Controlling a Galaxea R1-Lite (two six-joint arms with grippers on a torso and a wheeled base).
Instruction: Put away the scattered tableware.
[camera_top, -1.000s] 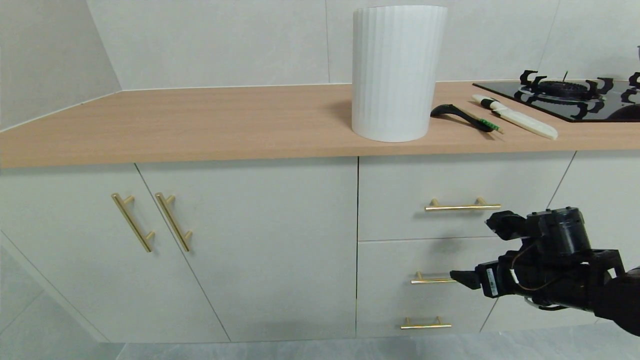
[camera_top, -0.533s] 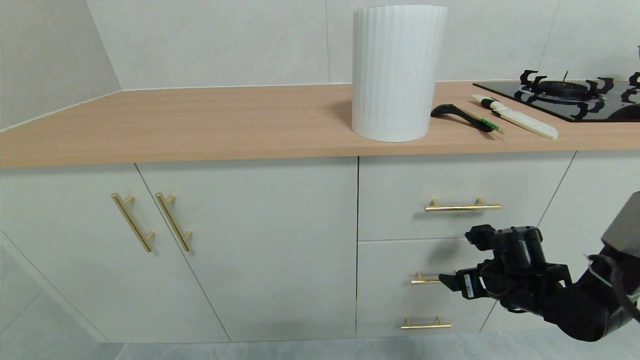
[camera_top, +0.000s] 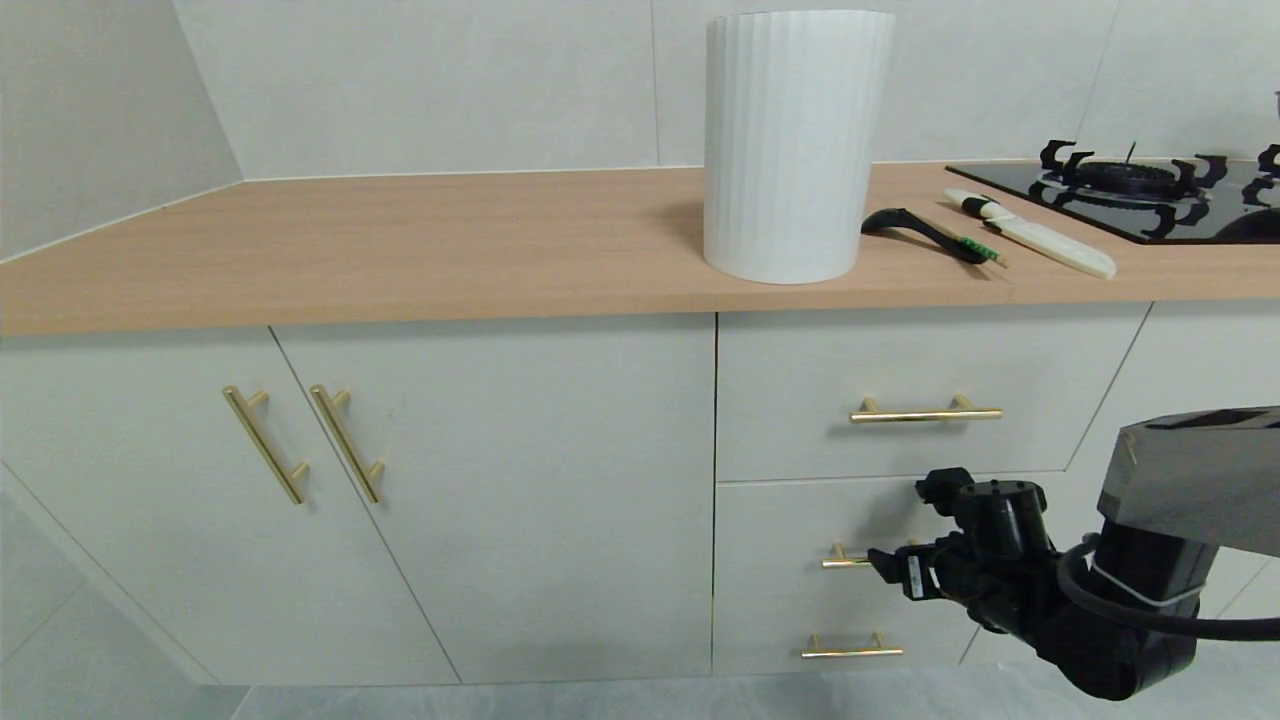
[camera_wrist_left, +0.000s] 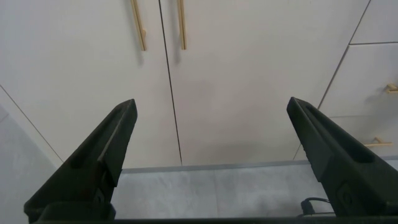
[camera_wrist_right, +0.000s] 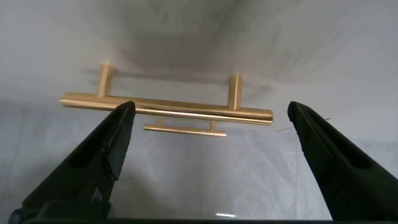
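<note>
On the wooden countertop (camera_top: 400, 250) stands a tall white ribbed container (camera_top: 795, 150). To its right lie a black spoon (camera_top: 925, 233), a thin green utensil (camera_top: 980, 249) and a white knife (camera_top: 1032, 239). My right gripper (camera_top: 905, 525) is open, low in front of the drawer stack, close to the middle drawer's gold handle (camera_top: 850, 560). In the right wrist view that handle (camera_wrist_right: 168, 109) lies just beyond the open right gripper (camera_wrist_right: 210, 112), untouched. My left gripper (camera_wrist_left: 211, 106) is open and empty, facing the cabinet doors (camera_wrist_left: 236, 81).
A black gas hob (camera_top: 1150, 190) occupies the counter's right end. The top drawer handle (camera_top: 925, 412) and bottom drawer handle (camera_top: 850, 651) are above and below my right gripper. Two door handles (camera_top: 300, 445) are at the left. Grey floor (camera_wrist_left: 217, 193) lies below.
My right arm has moved left and in toward the drawer front, bringing the open gripper close to the middle drawer handle. Nothing on the counter moved.
</note>
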